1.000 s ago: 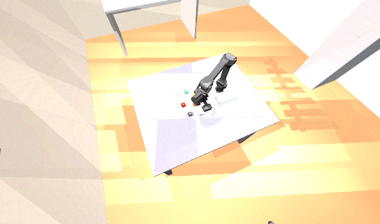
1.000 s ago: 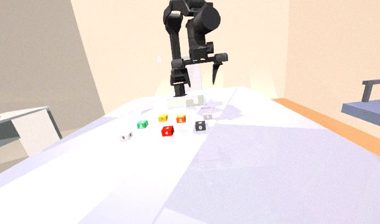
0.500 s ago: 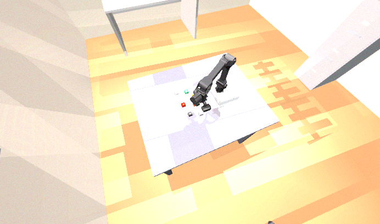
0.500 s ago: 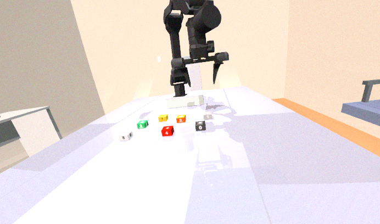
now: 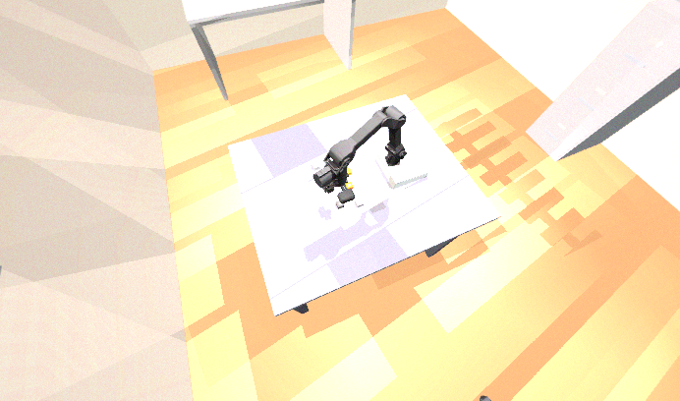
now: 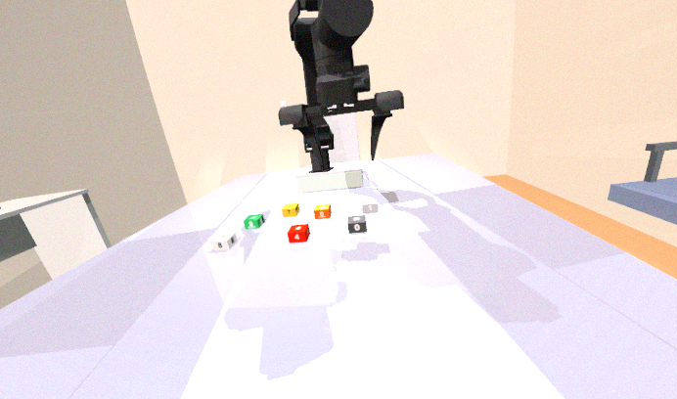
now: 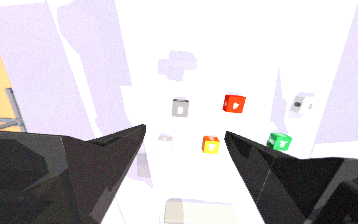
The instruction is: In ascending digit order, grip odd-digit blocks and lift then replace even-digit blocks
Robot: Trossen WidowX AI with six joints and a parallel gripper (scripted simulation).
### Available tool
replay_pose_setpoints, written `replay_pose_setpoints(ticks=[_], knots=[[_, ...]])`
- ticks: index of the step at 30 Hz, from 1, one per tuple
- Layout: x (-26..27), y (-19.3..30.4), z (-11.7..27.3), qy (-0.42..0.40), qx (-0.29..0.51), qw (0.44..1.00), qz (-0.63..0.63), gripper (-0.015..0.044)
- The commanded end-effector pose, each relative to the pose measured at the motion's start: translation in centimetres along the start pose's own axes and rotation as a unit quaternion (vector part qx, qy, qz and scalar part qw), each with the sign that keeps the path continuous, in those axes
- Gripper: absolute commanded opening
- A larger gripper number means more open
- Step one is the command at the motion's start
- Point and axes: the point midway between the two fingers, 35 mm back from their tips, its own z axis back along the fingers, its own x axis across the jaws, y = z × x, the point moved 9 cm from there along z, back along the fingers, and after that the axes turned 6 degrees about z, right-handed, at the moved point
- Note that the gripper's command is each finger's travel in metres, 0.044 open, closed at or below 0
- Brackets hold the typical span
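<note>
My gripper [image 6: 347,164] [image 7: 185,131] is open and empty, held above the blocks. In the wrist view, the dark grey block [image 5: 339,204] [image 6: 356,224] [image 7: 180,108] showing 0 and the pale block [image 5: 359,203] [image 6: 370,207] [image 7: 165,137] showing 1 appear between or beyond the fingertips. The red block [image 6: 298,233] [image 7: 234,104] shows 4, the yellow block [image 5: 349,171] [image 6: 290,209] shows 7, the white block [image 6: 224,242] [image 7: 301,104] shows 8. Digits on the orange block [image 5: 349,186] [image 6: 322,211] [image 7: 211,145] and green block [image 6: 253,221] [image 7: 279,142] are unclear. The right finger hides the yellow block in the wrist view.
A low pale box-like base [image 5: 408,176] [image 6: 330,181] [image 7: 200,212] stands by the arm's foot, behind the blocks. The arm hides the red and green blocks in the top view. Shadows of the arm fall across the white table [image 5: 282,258] [image 6: 429,336].
</note>
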Motion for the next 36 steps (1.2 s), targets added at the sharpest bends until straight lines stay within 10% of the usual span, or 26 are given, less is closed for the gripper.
replay_pose_setpoints(ticks=[1,36], knots=[[0.0,-0.2,0.0,0.001,0.000,1.000,0.004,0.0400],[-9.8,-0.8,0.1,0.006,-0.001,1.000,0.004,0.0400]])
